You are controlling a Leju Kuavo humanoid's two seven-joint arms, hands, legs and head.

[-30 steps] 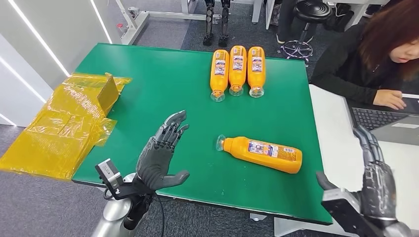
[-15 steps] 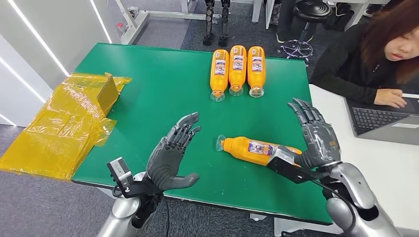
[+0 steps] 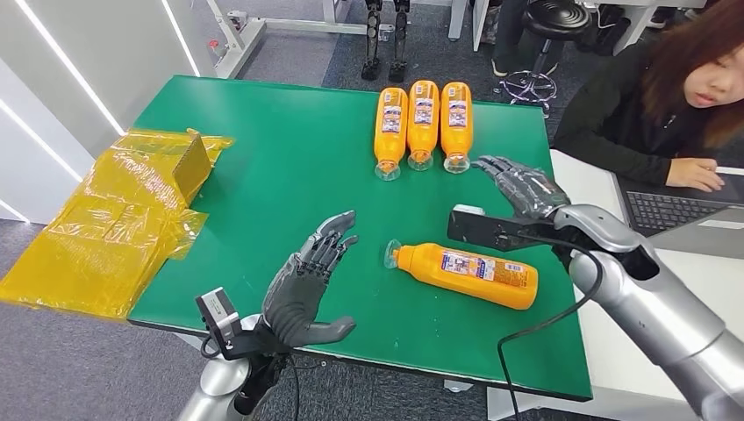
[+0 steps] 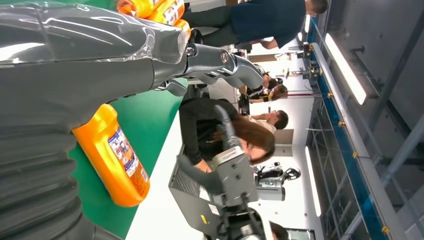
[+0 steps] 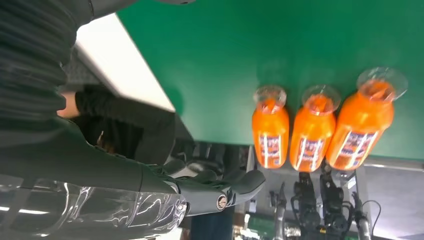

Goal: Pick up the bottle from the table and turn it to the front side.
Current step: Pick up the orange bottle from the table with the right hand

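Observation:
A lone orange bottle [image 3: 465, 273] lies on its side on the green table [image 3: 289, 167], clear cap toward my left hand; the same bottle [image 4: 114, 159] appears in the left wrist view. My left hand [image 3: 307, 285] hovers open over the table's near edge, a short way left of the cap, holding nothing. My right hand [image 3: 519, 186] is stretched out flat and open above the table, beyond the lone bottle and just right of a row of three orange bottles [image 3: 422, 124]. My right forearm passes to the right of the lone bottle.
The three bottles [image 5: 312, 131] lie side by side at the table's far edge. A yellow plastic-wrapped box [image 3: 118, 210] sits on the table's left edge. A person [image 3: 667, 88] works at a laptop [image 3: 684, 215] on a white table [image 3: 614, 281] to the right.
My right hand has swung in from the right and reached farther over the table, past the lone bottle toward the row of three. My left hand has crept slightly to the right.

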